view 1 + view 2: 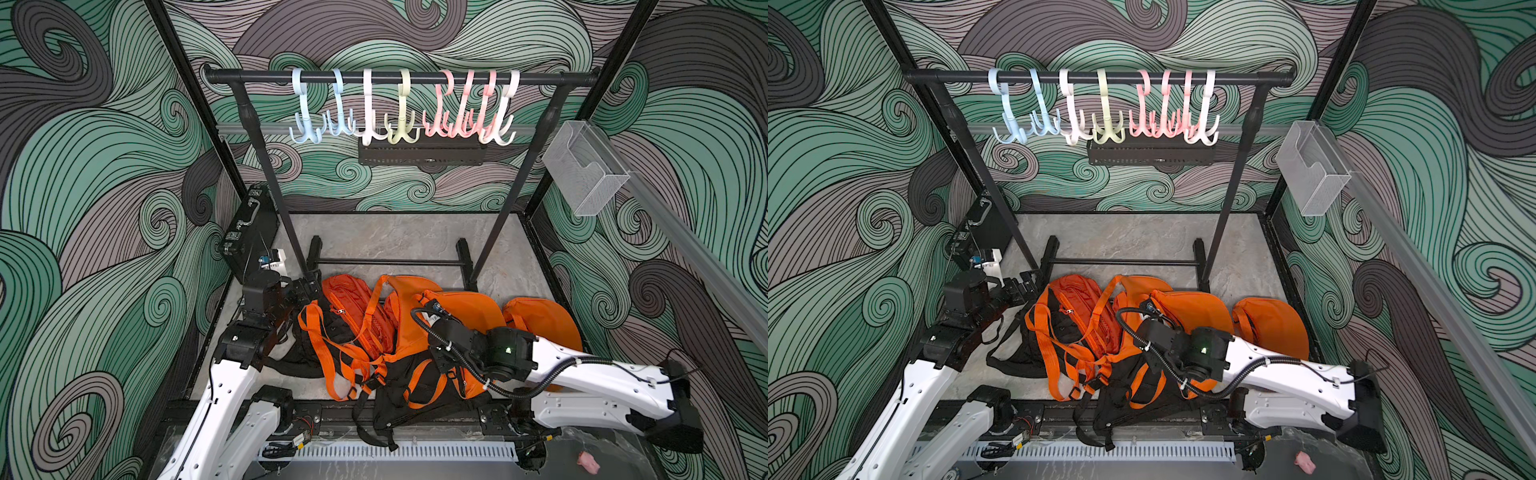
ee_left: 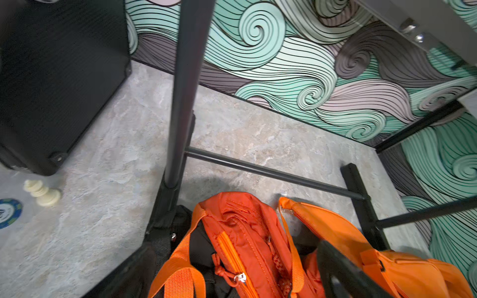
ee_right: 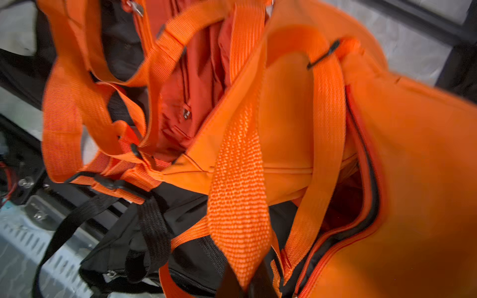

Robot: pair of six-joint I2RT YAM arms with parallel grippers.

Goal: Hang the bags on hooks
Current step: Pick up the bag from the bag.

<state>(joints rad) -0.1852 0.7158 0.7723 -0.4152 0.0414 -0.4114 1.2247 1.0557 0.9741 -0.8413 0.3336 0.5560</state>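
Several orange bags (image 1: 457, 309) lie heaped on the floor in front of a black rack, their orange and black straps tangled. Pastel hooks (image 1: 402, 124) hang in a row from the rack's top rail (image 1: 399, 77), all bare. My right gripper (image 3: 245, 283) is shut on a woven orange strap (image 3: 240, 191) of a bright orange bag (image 3: 413, 160); in both top views its fingers are hidden under the wrist (image 1: 455, 332). My left gripper (image 1: 307, 286) stands open by the rack's left foot, over a darker orange bag (image 2: 242, 232), holding nothing.
A black case (image 1: 249, 232) leans on the left wall, with a cream chess piece (image 2: 42, 193) and a chip (image 2: 9, 212) beside it. The rack's floor bar (image 1: 386, 261) crosses behind the bags. A clear box (image 1: 586, 166) is mounted on the right wall.
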